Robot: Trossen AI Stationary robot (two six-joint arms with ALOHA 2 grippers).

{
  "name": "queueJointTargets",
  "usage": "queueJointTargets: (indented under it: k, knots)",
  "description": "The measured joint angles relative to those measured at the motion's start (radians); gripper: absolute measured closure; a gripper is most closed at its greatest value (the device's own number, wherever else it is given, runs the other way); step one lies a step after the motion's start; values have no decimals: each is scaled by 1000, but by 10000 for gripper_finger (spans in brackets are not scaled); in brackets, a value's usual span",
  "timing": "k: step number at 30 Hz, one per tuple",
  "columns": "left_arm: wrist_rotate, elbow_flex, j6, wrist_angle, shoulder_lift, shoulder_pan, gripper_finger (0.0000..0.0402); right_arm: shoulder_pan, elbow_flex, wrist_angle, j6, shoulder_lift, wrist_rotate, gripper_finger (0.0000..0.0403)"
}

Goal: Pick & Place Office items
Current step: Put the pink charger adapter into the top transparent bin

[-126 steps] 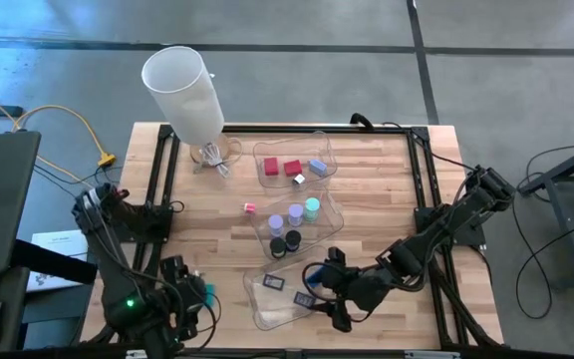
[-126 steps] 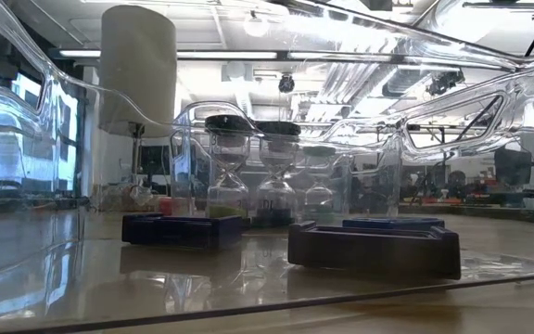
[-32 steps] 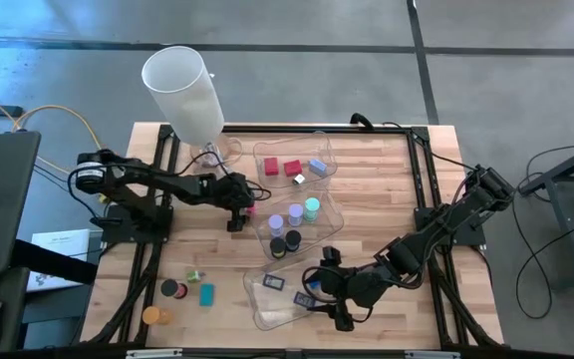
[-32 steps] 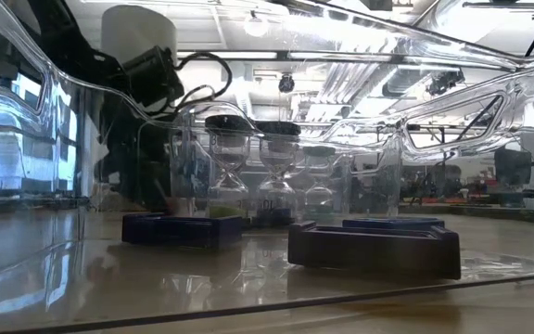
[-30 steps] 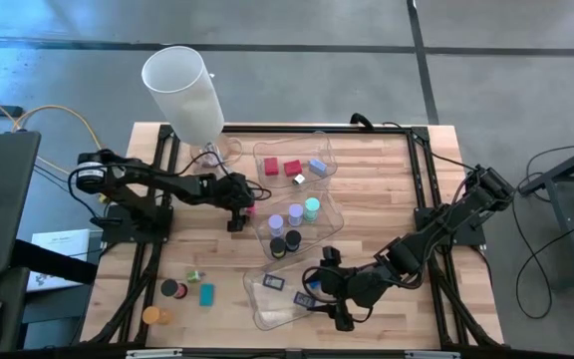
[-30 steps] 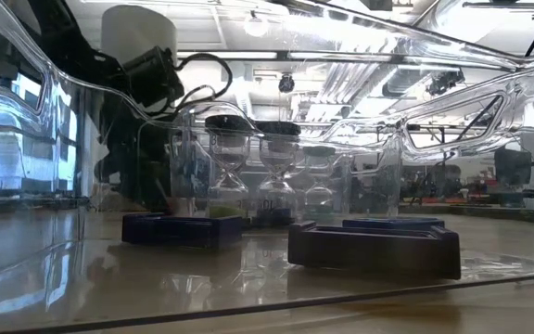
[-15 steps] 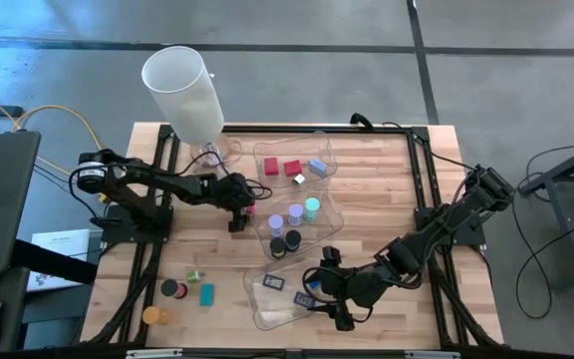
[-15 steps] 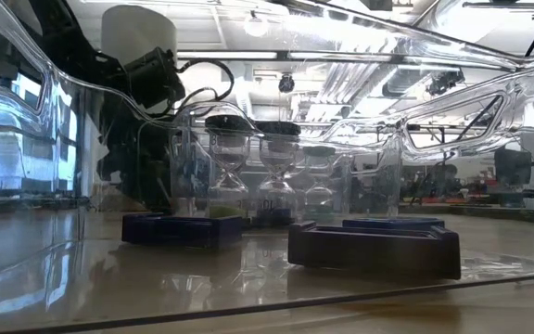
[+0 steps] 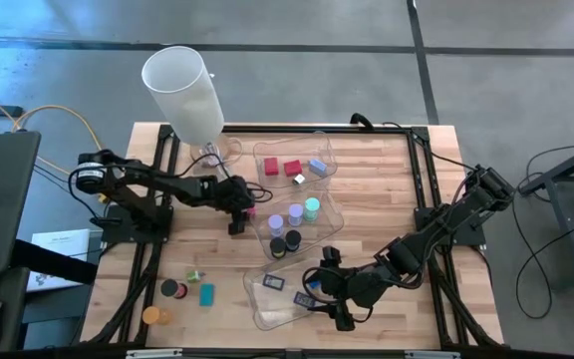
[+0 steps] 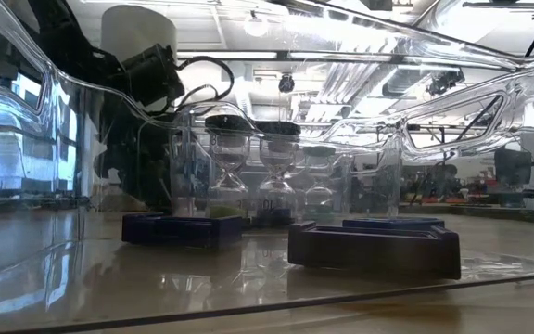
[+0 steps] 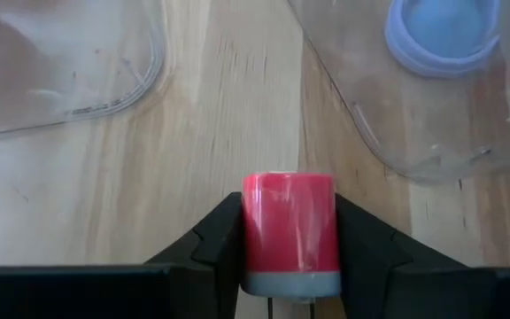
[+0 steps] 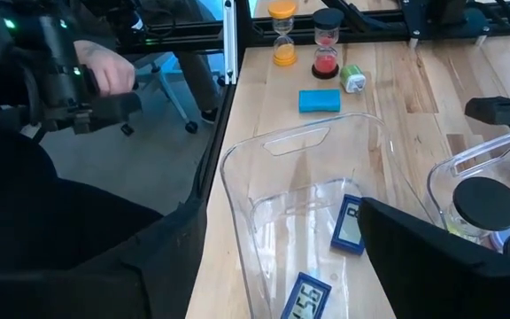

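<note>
My left gripper [image 11: 290, 266] squeezed the little red cylinder [image 11: 290, 232], low in the wrist frame. It could slip or tip if I lifted fast. Farther off, my right gripper [image 9: 339, 314] waited, fingers apart, over the front tray [image 9: 267, 309].

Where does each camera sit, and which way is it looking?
High: above the table, looking straight down; both arms show.
Low: table height, looking through a clear tray; left arm shows.
Left wrist: faces the red piece gripped by the left gripper.
Right wrist: right gripper faces another tray holding flat blue rectangles.
Shared: high and left wrist see the red piece.
</note>
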Motion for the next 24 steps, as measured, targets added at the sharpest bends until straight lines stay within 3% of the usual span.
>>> queueJointTargets:
  k: [8, 17, 20, 24]
  knots:
    - [-201, -7, -30, -250, -223, -67, 278, 9, 0, 7, -55, 0, 2, 119]
    - [-250, 58, -81, -345, -562, -157, 278, 16, 0, 16, -86, 0, 3, 119]
    - [-283, 161, -62, -390, -584, -179, 278, 16, 0, 16, -86, 0, 3, 119]
    - [-321, 330, 13, -457, -522, -176, 278, 17, 0, 15, -86, 0, 1, 119]
